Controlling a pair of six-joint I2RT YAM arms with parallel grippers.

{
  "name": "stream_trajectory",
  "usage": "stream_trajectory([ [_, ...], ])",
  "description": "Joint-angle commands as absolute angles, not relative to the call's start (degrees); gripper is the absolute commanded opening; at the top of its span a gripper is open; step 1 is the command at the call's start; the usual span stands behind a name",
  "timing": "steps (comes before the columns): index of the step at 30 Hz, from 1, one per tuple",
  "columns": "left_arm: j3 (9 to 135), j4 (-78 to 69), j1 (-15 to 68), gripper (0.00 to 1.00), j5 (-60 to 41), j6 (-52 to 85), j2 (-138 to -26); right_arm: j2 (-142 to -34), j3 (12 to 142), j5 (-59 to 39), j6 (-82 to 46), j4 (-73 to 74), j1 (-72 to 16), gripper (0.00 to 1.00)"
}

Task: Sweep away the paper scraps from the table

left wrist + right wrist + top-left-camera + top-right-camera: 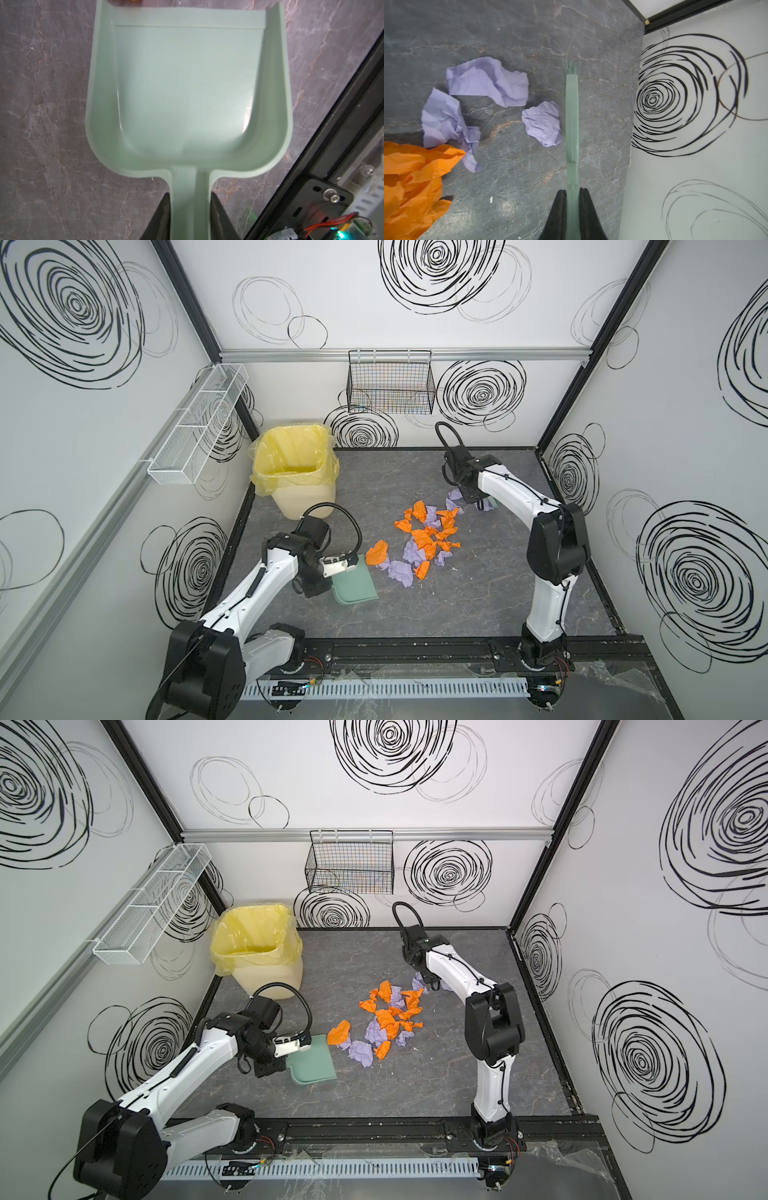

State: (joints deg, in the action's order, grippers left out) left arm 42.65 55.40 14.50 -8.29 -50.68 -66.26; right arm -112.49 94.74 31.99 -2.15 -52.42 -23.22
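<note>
Left claw (190, 196): clamped on dustpan (187, 83) handle.
Right claw (572, 192): clamped on brush (572, 124); paper scraps (483, 83) just beside it.
Hidden: bristles (571, 67) barely show.

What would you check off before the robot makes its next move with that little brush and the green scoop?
1. The left hand is shut on the dustpan handle: ok.
2. The right hand is shut on the brush handle: ok.
3. Dustpan empty, its open lip towards the paper scraps: ok.
4. Brush on the far side of the paper scraps from the dustpan: ok.
5. Bristles touching the table: cannot tell.
6. Yellow-lined bin open on top: ok.
</note>
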Motion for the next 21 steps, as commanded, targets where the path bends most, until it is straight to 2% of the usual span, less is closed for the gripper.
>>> stream_trajectory([
  [1, 43.31, 53.69, 17.04, 0.00, -9.16, -46.42, -66.89, -113.63, 96.05, 33.67, -0.07, -52.73, -26.70, 0.00],
  [21, 47.38, 44.80, 30.00, 0.00, -8.93, -35.13, -76.22, -106.25, 86.78, 25.90, -8.98, -59.50, -43.48, 0.00],
])
